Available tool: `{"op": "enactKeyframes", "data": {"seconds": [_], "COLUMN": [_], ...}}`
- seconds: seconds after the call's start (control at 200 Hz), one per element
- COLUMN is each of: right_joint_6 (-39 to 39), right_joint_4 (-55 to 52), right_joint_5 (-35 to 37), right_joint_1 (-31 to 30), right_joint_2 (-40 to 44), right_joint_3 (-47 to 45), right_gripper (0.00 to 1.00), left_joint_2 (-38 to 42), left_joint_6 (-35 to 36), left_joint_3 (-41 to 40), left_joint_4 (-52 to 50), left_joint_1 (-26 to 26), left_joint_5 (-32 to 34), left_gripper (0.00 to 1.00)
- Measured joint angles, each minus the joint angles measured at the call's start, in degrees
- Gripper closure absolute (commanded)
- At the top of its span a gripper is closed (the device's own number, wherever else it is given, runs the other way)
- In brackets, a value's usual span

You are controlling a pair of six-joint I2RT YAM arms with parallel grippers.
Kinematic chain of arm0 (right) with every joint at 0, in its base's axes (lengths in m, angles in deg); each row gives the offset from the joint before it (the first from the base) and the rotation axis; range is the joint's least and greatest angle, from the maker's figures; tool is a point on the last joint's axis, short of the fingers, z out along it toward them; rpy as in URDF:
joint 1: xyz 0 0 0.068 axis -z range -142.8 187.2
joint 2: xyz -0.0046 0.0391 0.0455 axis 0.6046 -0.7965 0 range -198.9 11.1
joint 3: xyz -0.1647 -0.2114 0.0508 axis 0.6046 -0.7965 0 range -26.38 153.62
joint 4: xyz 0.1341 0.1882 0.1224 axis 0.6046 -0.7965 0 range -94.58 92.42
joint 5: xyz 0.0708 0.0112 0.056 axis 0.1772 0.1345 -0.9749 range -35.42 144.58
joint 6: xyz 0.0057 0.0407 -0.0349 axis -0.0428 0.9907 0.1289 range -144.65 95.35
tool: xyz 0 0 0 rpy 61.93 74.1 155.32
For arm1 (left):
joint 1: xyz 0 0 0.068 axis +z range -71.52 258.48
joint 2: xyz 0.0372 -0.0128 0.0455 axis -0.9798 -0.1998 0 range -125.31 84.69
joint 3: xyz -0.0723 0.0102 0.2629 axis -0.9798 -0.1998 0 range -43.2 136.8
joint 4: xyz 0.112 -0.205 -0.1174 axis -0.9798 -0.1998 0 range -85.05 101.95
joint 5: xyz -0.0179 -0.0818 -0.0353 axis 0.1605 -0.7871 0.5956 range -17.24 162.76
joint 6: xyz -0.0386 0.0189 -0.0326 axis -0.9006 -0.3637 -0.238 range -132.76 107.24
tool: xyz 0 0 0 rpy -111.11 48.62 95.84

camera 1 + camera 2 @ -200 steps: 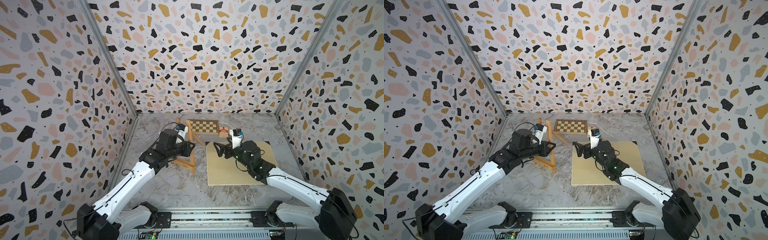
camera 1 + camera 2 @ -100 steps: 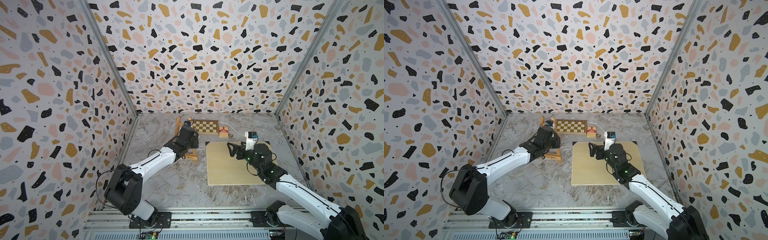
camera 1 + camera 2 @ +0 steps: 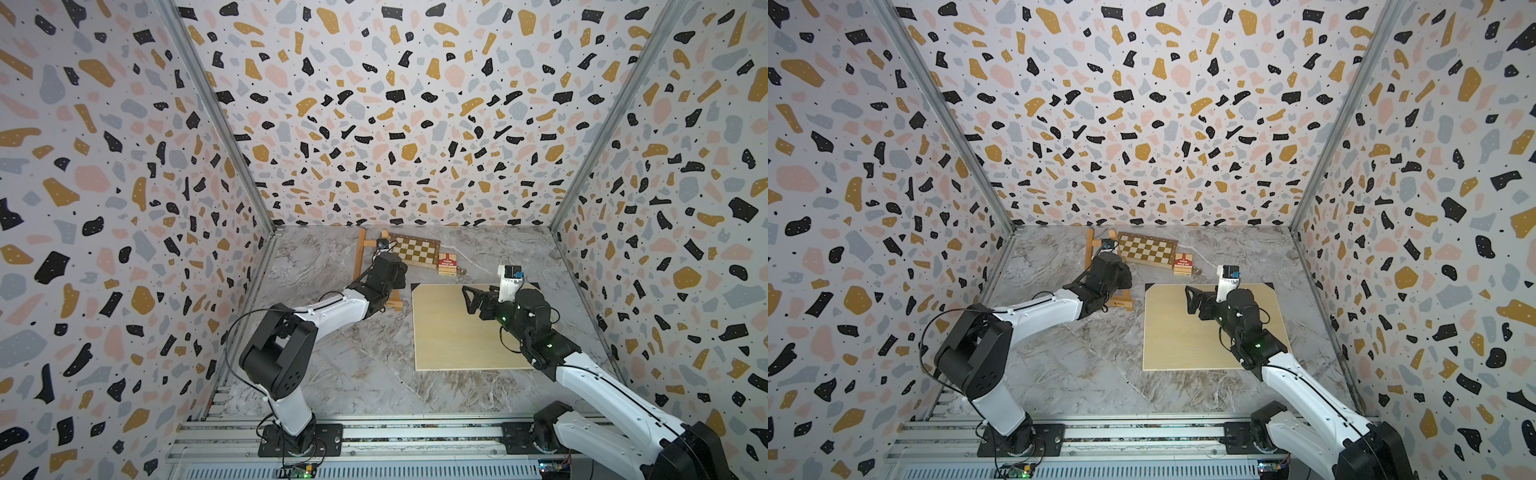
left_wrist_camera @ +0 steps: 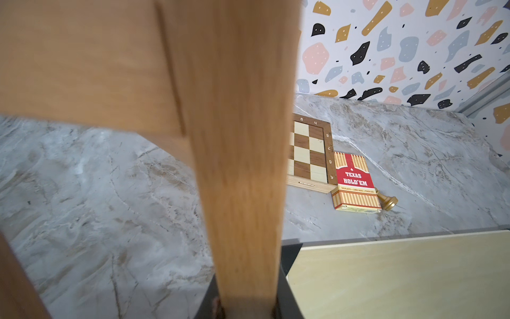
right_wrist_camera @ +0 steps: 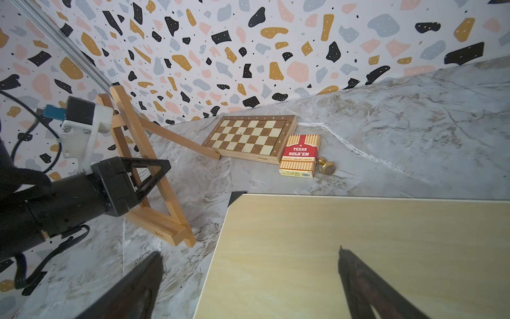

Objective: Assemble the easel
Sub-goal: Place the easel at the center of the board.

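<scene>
The small light-orange wooden A-frame easel (image 5: 171,204) is stood near the far left corner of the grey marbled surface (image 3: 353,374), its back leg's foot against the brown-and-cream chequered chessboard (image 5: 248,138). A topple or twist is risked on release, since only one thin slat is pinched. The left tool (image 5: 162,168) is clamped on that slat; the right tool (image 3: 468,300) is spread wide, empty, above the pale rectangular board (image 3: 453,340).

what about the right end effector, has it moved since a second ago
Yes. The right end effector has pulled back from near the board's left edge toward its middle, away from the easel.
</scene>
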Motion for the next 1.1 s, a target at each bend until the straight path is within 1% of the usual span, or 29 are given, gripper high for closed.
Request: {"op": "enactKeyframes", "data": {"seconds": [0.02, 0.065, 0.155, 0.195, 0.225, 0.245, 0.355, 0.44, 0.656, 0.726, 0.831, 0.871, 0.981, 1.101], "right_joint_6": [0.02, 0.04, 0.09, 0.2, 0.24, 0.26, 0.44, 0.59, 0.66, 0.79, 0.92, 1.07, 1.31, 1.49], "right_joint_4": [0.0, 0.02, 0.04, 0.04, 0.04, 0.02, 0.02, 0.04, -0.87, -1.97, -4.59, -5.75, -8.79, -12.17], "right_joint_5": [-0.02, -0.02, -0.07, -0.2, -0.31, -0.42, -0.81, -1.05, -1.01, -0.83, -0.15, 0.13, 0.55, 0.11], "right_joint_1": [0.02, 0.17, 0.39, 0.52, 0.61, 0.7, 1.25, 1.57, 2.6, 3.39, 5.44, 6.58, 11.26, 19.34], "right_joint_2": [0.0, 0.0, 0.0, 0.0, 0.0, 0.0, 0.0, 0.0, -0.28, -0.55, -0.81, -0.87, -0.94, -2.75], "right_joint_3": [-0.02, -0.04, -0.07, -0.09, -0.11, -0.11, -0.11, -0.2, -0.24, -0.2, -0.07, 0.11, 0.35, 0.83], "right_gripper": [0.0, 0.0, 0.0, 0.0, 0.0, 0.0, 0.0, 0.0, 0.0, 0.0, 0.0, 0.0, 0.0, 0.0], "left_joint_2": [-0.44, -1.25, -3.17, -4.04, -4.52, -4.85, -5.53, -5.73, -5.03, -3.41, -0.26, 1.27, 6.84, 13.18], "left_joint_6": [0.04, 0.22, 0.42, 0.46, 0.46, 0.7, 0.68, 0.68, 0.26, -0.15, -0.85, -1.03, -1.77, -3.74], "left_joint_3": [0.11, 0.39, 1.88, 2.73, 3.15, 3.26, 3.23, 3.23, 2.86, 1.88, 0.85, 0.68, -1.38, -3.85], "left_joint_4": [0.44, 1.27, 1.57, 1.64, 1.77, 2.01, 2.08, 1.86, 1.03, 0.72, -0.55, -1.36, -3.04, -6.91], "left_joint_1": [-0.09, -0.24, -0.46, -0.52, -0.55, -0.57, -0.66, -0.85, -1.55, -1.64, -1.84, -1.84, -1.86, -2.19], "left_joint_5": [0.22, 0.61, 1.31, 1.68, 1.9, 1.97, 2.23, 2.56, 2.8, 2.58, 1.81, 1.49, 0.07, -3.17], "left_gripper": [1.0, 0.93, 0.9, 0.84, 0.76, 0.72, 0.66, 0.57, 0.4, 0.32, 0.16, 0.13, 0.12, 0.11]}}
